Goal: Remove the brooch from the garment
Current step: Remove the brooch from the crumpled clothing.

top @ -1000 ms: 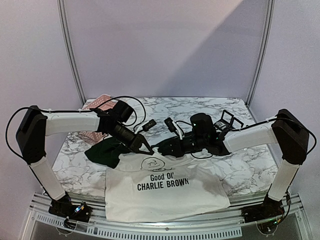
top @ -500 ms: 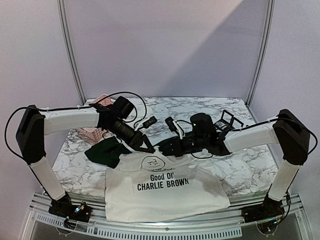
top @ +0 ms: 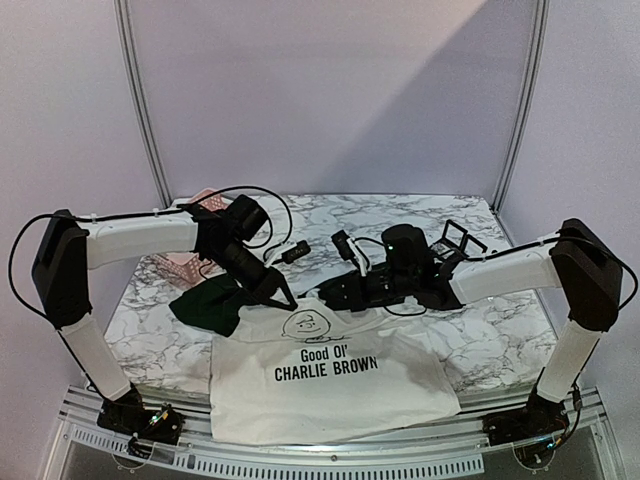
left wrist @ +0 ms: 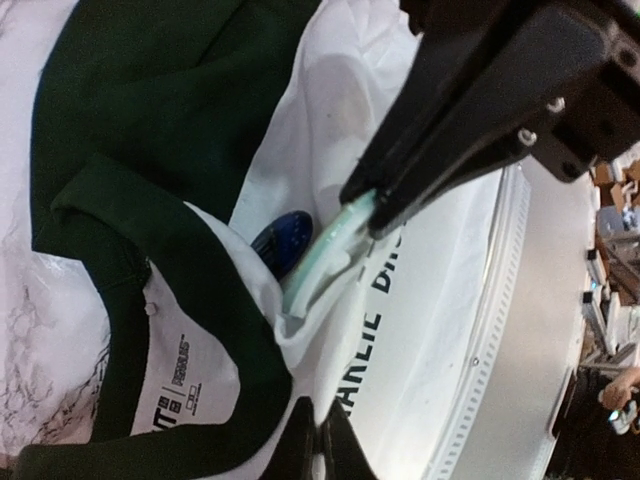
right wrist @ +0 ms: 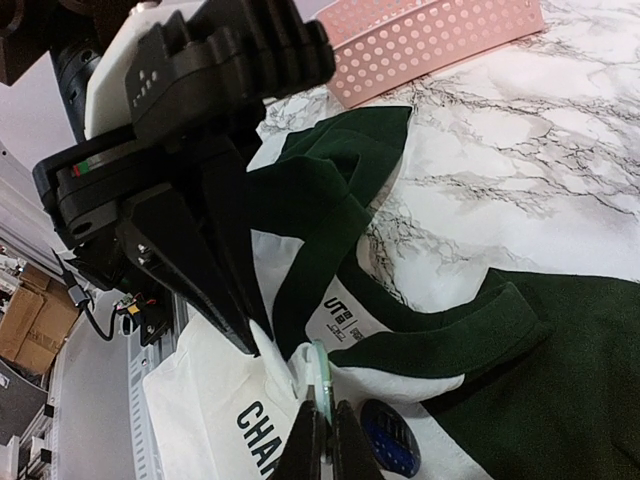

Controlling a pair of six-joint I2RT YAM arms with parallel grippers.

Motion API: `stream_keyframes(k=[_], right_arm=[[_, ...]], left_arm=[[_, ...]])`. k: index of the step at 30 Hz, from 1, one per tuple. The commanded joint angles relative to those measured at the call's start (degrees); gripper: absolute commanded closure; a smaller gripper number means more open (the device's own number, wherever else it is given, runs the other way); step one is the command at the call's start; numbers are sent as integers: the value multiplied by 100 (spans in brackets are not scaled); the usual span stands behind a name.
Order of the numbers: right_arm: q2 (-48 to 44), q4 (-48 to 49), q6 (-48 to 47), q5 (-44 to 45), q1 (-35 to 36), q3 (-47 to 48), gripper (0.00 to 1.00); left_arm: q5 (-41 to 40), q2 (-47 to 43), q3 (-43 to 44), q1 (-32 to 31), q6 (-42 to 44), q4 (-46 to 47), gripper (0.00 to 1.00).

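Jaws of left gripper (left wrist: 320,432) pinch T-shirt (top: 330,390) cloth just below the collar (left wrist: 115,300), where the blue brooch (left wrist: 283,238) sits pinned, its pale green rim held in the right gripper. Next, the right gripper probably must work the brooch free of the cloth.

Matt cloth garment (top: 330,385), smooth blue brooch (right wrist: 390,450), marble-patterned table (top: 480,330).

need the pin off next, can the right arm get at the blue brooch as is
Probably yes. The brooch lies uncovered on the T-shirt with its rim in the right tool. That tool looks closed on the brooch's pale green rim, so it likely wouldn't have to release first.
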Motion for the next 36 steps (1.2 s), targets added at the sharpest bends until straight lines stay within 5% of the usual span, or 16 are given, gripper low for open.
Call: stream_keyframes(k=[1, 25, 27, 33, 36], right_arm=[[-147, -27, -43, 90, 20, 13, 100], [-703, -290, -84, 632, 17, -438, 100], [-875, -199, -38, 725, 12, -569, 100], [-1473, -215, 66, 987, 12, -760, 100], [-1847, -221, 117, 1057, -13, -852, 100]], left_arm=[[-128, -68, 101, -65, 37, -100, 99], [-341, -148, 101, -65, -7, -72, 100], [-390, -195, 89, -61, -39, -7, 93], [-571, -606, -140, 13, -286, 584, 41], [-712, -857, -225, 29, -314, 916, 36]])
